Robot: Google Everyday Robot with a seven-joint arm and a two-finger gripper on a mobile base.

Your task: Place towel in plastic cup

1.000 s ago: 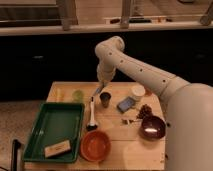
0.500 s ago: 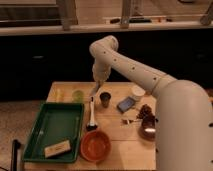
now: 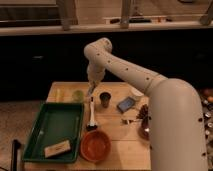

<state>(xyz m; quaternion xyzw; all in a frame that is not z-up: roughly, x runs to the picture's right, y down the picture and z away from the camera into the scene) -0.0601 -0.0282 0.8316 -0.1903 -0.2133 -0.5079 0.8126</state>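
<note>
My gripper (image 3: 91, 89) hangs at the end of the white arm over the back of the wooden table (image 3: 117, 155). It is just right of a pale green plastic cup (image 3: 77, 94) and left of a dark cup (image 3: 105, 99). A small white thing (image 3: 136, 92) lies at the back right, partly behind my arm; it may be the towel, but I cannot tell. I see nothing in the gripper.
A green tray (image 3: 42, 131) with a wooden block (image 3: 56, 148) fills the left front. An orange bowl (image 3: 95, 145) sits at the front, a black-and-white brush (image 3: 92, 114) lies beside the tray, and a blue packet (image 3: 126, 104) lies right of the dark cup. My arm covers the table's right side.
The arm has swung left. The gripper moved a little further left in the space between the dark cup and the green cup.
</note>
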